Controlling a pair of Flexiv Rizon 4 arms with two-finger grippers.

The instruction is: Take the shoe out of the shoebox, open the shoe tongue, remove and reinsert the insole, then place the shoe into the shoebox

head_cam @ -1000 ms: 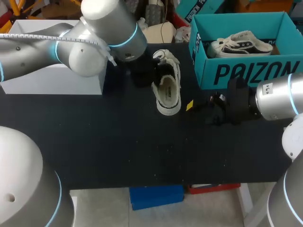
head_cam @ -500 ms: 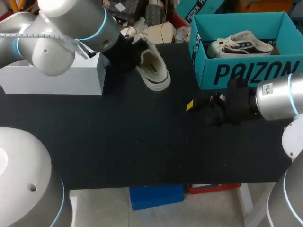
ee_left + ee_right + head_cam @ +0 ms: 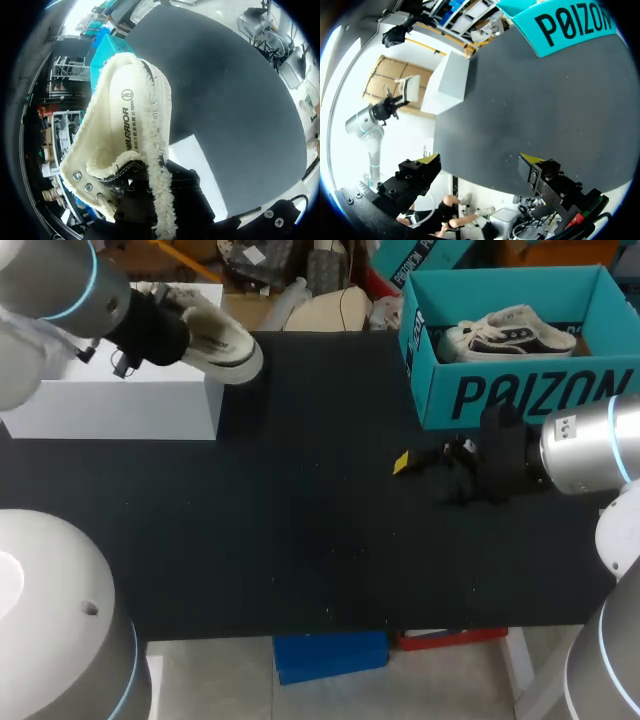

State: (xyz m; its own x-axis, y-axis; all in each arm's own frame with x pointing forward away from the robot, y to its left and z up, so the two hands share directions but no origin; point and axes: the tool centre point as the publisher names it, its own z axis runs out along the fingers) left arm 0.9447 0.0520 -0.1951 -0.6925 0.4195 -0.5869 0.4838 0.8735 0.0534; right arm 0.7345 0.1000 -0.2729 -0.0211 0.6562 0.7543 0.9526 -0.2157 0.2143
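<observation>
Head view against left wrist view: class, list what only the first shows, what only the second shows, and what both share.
Only the head view: the right tool and the second shoe lying in the teal shoebox. Only the left wrist view: the metal eyelets of the held shoe. Both: the held shoe itself, gripped by the left tool, the white box and the black table.
</observation>
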